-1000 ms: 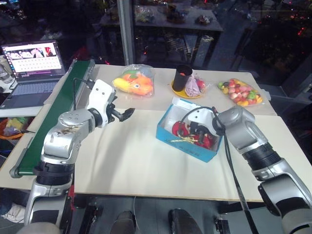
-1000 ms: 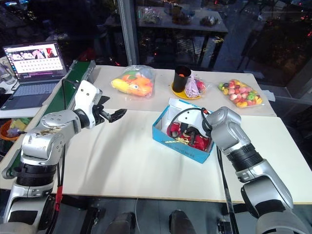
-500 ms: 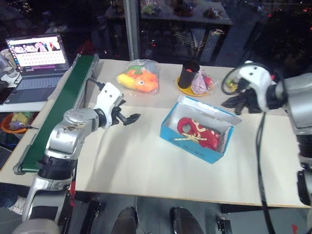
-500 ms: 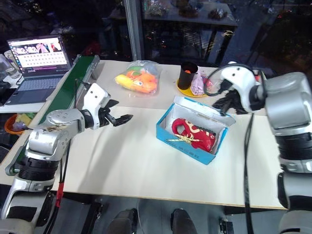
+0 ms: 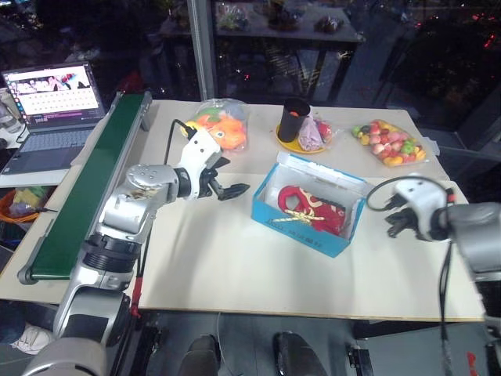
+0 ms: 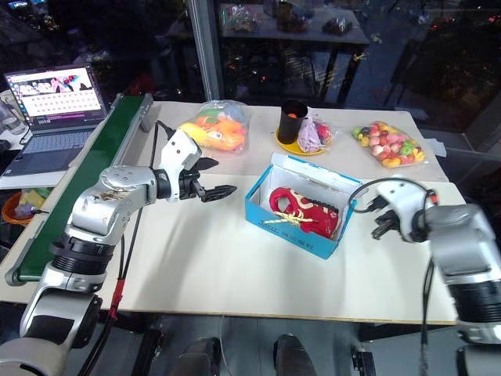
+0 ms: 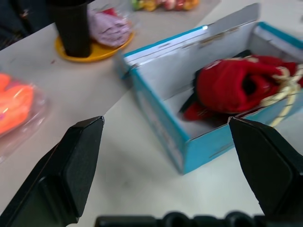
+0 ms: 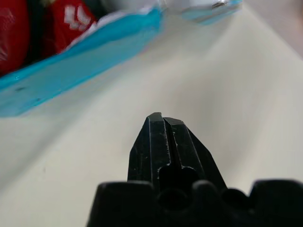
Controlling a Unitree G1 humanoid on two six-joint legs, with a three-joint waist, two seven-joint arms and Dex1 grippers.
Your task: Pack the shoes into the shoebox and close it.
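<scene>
The blue shoebox (image 5: 308, 211) sits open on the worktop (image 5: 211, 266), lid tipped back. The red shoes (image 5: 313, 210) with cream laces lie inside it.

The shoes (image 5: 311, 210) lie half hidden behind the box (image 5: 301, 229) walls, so how many are inside cannot be told. The laptop (image 5: 48, 110) is cut off at the left edge.

Bright overhead light, dark surroundings, blurred close-ups.
</scene>
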